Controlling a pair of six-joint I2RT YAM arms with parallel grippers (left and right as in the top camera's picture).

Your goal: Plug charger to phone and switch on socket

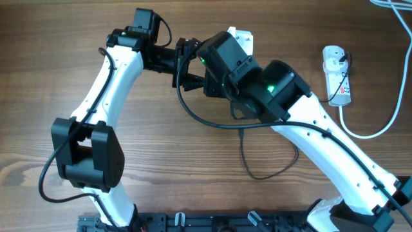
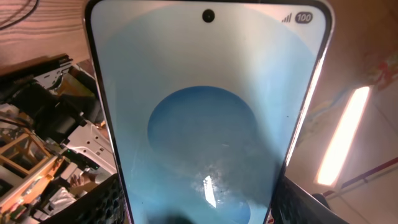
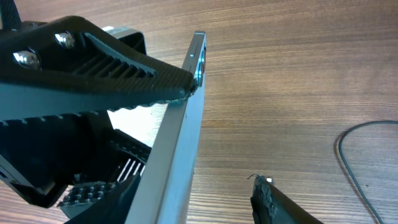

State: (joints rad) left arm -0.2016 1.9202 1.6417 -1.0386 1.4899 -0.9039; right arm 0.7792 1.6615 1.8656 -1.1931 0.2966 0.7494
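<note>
Left gripper pinches the phone across its width, screen lit pale blue. The phone is raised off the table, far centre. Right gripper is spread: one finger touches the phone's edge, the other stands clear. Charger cable loops on the table, centre. Socket lies far right, well apart.

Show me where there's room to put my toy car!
Biggest bare patch is left of the left arm. Another patch lies along the top, between the right arm and the socket. The middle is crowded: both arms meet at the phone, charger cable looping below.
</note>
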